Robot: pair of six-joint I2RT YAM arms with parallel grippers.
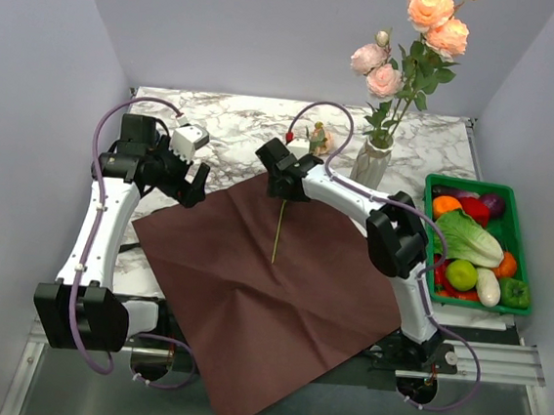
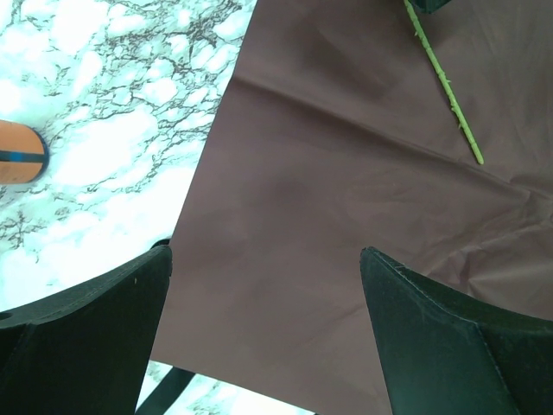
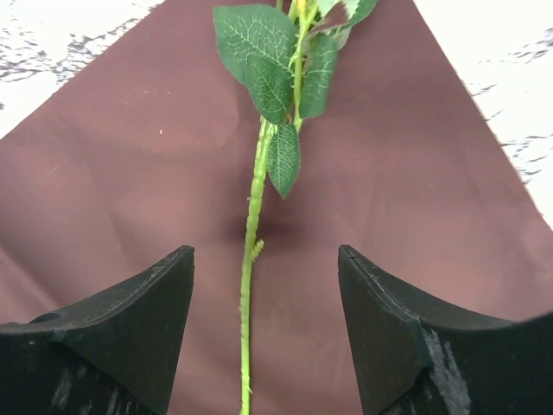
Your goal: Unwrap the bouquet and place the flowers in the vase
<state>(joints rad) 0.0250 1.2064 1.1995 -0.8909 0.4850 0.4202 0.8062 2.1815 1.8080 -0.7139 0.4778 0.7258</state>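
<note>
Now the paper (image 1: 249, 293) lies flat and open on the bench (image 1: 236, 125), left of the vase (image 1: 371, 164), and most of the roses (image 1: 427, 26) already stand in that vase. One stem (image 1: 277, 232) remains on the paper, left of the vase, its long axis running from the far side toward me. My right claw (image 1: 283, 187) hangs over its upper end with the fingers (image 3: 130, 328) apart, one on each side, neither touching it. I judge the next move needs only a squeeze, then a lift toward the vase. My left claw (image 2: 266, 252), wide apart and empty, sits farther from the vase, over the paper's left edge, so the right arm is plainly nearer. My right wrist camera shows the leaves and the stem centred in the gap, which the overhead view hides under the claw. Only the overhead view shows the vase. I can see this stem's bloom in the overhead view.
</note>
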